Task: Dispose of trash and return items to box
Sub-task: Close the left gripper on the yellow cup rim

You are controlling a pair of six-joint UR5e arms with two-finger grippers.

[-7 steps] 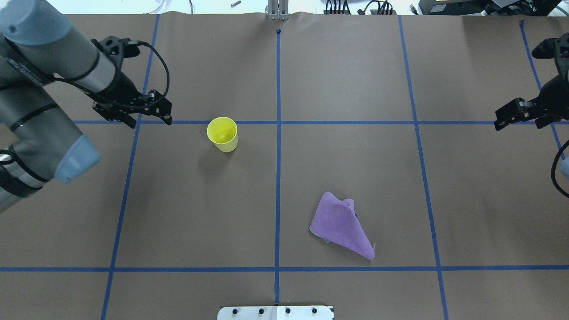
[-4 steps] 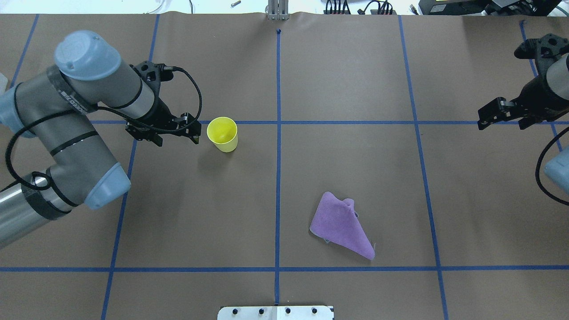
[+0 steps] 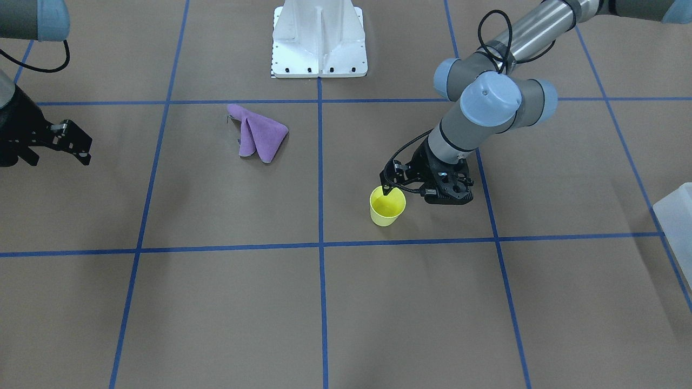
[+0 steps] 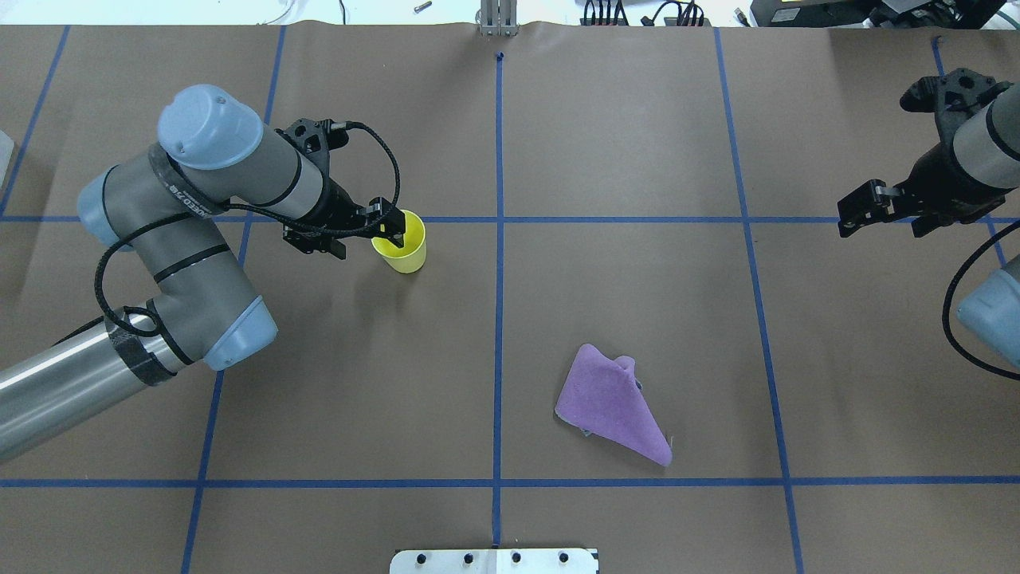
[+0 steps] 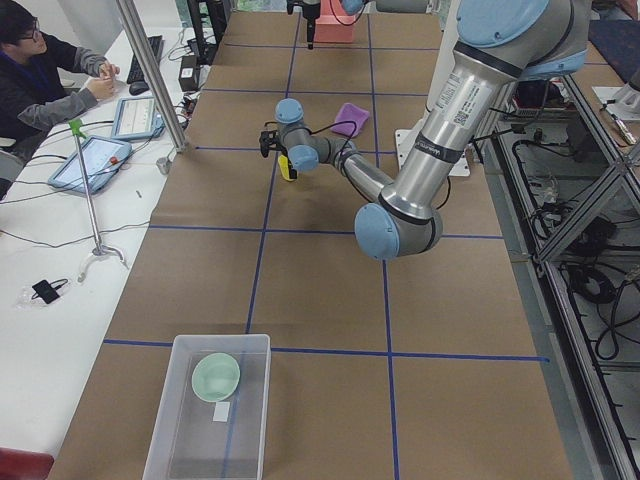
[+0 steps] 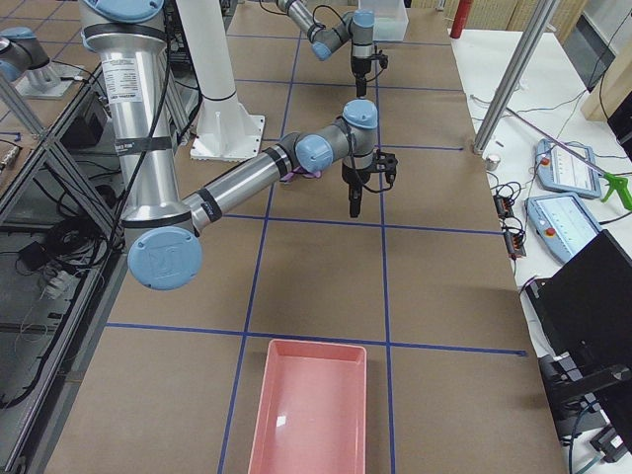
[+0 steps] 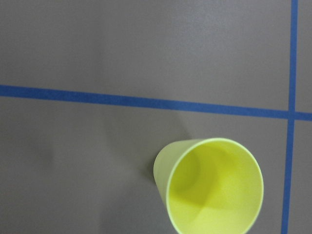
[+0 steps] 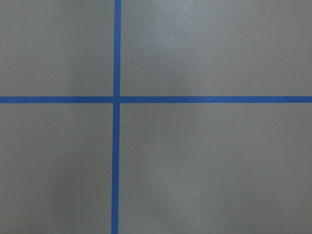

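A yellow cup (image 4: 405, 253) stands upright and empty left of the table's middle; it also shows in the front view (image 3: 387, 209) and the left wrist view (image 7: 214, 190). My left gripper (image 4: 368, 241) is open at the cup's left side, with one fingertip (image 4: 397, 231) over the cup's opening and the other outside it. A crumpled purple cloth (image 4: 610, 402) lies nearer the robot base, right of centre. My right gripper (image 4: 884, 222) is open and empty, far to the right above bare table.
A clear box (image 5: 180, 420) holding a green bowl (image 5: 215, 376) stands at the table's left end. A pink tray (image 6: 311, 410) stands at the right end. The white robot base plate (image 4: 494, 560) is at the near edge. An operator sits beside the table.
My left arm has swung right from the table's left part to the cup, one finger now over its rim. My right gripper has shifted a little left.
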